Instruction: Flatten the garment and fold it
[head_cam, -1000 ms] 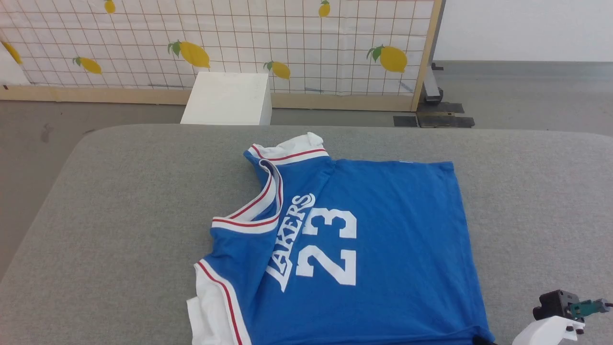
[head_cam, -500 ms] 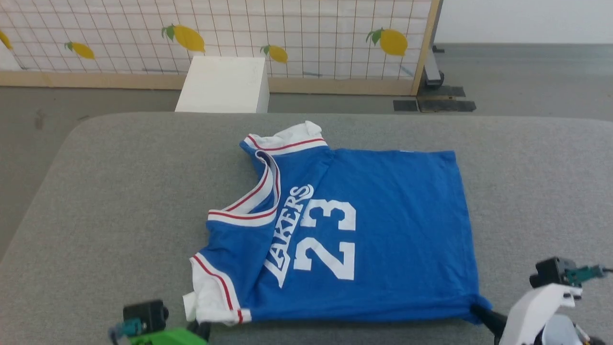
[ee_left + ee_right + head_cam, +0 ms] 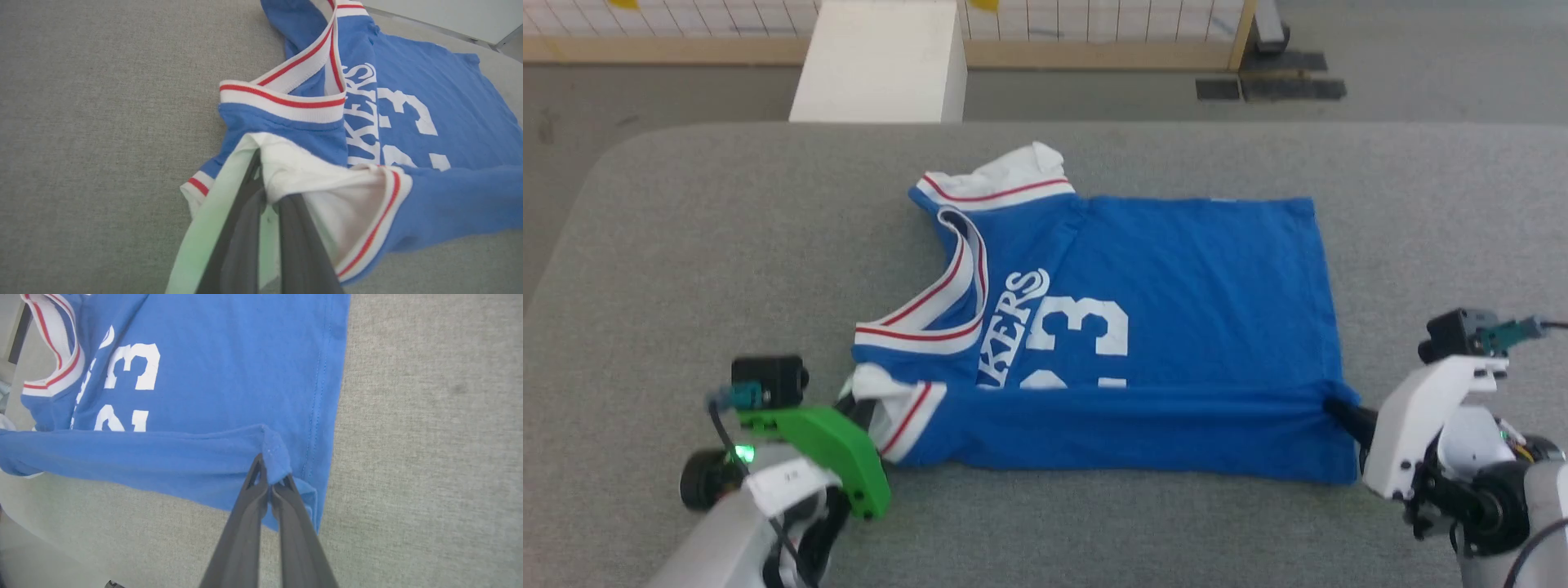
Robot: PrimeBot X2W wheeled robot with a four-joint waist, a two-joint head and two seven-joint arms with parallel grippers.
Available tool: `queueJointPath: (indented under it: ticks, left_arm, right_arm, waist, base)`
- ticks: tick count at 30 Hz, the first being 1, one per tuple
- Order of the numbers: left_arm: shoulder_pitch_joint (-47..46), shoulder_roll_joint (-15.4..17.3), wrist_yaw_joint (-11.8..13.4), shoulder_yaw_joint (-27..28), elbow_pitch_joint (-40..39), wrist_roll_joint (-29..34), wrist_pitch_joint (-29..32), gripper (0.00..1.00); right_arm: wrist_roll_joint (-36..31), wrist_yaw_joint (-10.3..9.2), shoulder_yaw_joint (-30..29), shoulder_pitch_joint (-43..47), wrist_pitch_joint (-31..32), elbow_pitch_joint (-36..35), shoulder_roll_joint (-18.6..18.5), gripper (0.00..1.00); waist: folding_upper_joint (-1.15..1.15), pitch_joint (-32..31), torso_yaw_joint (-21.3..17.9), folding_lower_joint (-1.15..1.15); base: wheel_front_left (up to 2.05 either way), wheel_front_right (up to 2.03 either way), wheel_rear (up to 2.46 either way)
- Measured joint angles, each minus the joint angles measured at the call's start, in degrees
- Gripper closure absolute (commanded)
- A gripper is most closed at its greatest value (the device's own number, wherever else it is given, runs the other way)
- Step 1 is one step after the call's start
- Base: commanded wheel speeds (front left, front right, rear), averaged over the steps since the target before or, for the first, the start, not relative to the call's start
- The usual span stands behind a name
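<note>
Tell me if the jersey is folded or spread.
Partly folded: the garment has its near edge doubled over, covering the lower print.

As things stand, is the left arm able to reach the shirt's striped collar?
Probably not yet: the left claw is shut on the white sleeve of the shirt and must release it first. The collar lies uncovered nearby.

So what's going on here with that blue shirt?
A two-armed robot is folding a bright blue jersey-style T-shirt with white sleeves and red-striped trim, which lies on a grey padded table. Its left hand is shut on the near white sleeve. Its right hand is shut on the near hem corner. Between them the near edge is doubled over onto the shirt and hides the lower part of the white lettering.
</note>
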Motion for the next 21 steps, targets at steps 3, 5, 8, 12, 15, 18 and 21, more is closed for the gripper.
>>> queueJointPath:
  ticks: [3, 5, 8, 12, 15, 18, 21]
  left_arm:
    - [-4.6, -0.4, -1.3, -0.1, 3.3, 0.4, 0.2, 1.0]
    - [-7.3, -1.0, -2.2, -0.4, 5.4, 0.7, 0.4, 1.0]
    - [-11.3, -2.0, -3.5, -1.0, 9.4, 0.9, 0.7, 1.0]
    - [-15.0, -2.8, -4.9, -1.6, 13.6, 1.0, 1.0, 1.0]
    - [-17.4, -3.5, -6.0, -1.8, 16.7, 1.1, 1.0, 1.0]
    - [-19.3, -3.8, -6.8, -1.9, 18.7, 1.1, 1.0, 1.0]
    - [-20.1, -4.1, -7.2, -1.9, 20.5, 1.1, 1.0, 1.0]
  right_arm:
    - [-1.3, 0.0, 0.0, -3.2, 0.3, 1.4, 0.1, 1.0]
    - [-2.3, 0.0, 0.1, -5.0, 0.7, 2.5, 0.3, 1.0]
    - [-4.0, 0.0, 0.5, -7.6, 1.3, 4.2, 0.4, 1.0]
    - [-5.2, 0.0, 1.4, -10.6, 2.3, 5.8, 0.4, 1.0]
    - [-6.3, 0.0, 2.0, -12.6, 3.3, 7.1, 0.4, 1.0]
    - [-7.0, 0.02, 2.2, -14.3, 5.0, 7.9, 0.4, 1.0]
    - [-7.6, 0.04, 2.7, -15.3, 6.6, 8.5, 0.4, 1.0]
  waist:
    - [0.0, 2.2, 0.0, 0.0]
    - [0.0, 3.6, -0.1, 0.0]
    - [0.0, 6.0, -0.1, 0.0]
    - [0.0, 8.6, -0.3, 0.01]
    - [0.0, 10.5, -0.6, 0.01]
    - [0.0, 11.6, -0.9, 0.01]
    - [0.0, 12.0, -1.2, 0.0]
  base:
    - [0.0, 0.0, 0.0]
    - [0.0, 0.0, 0.0]
    - [0.0, 0.0, 0.0]
    - [0.0, 0.0, 0.0]
    - [0.0, 0.0, 0.0]
    - [0.0, 0.0, 0.0]
    - [0.0, 0.0, 0.0]
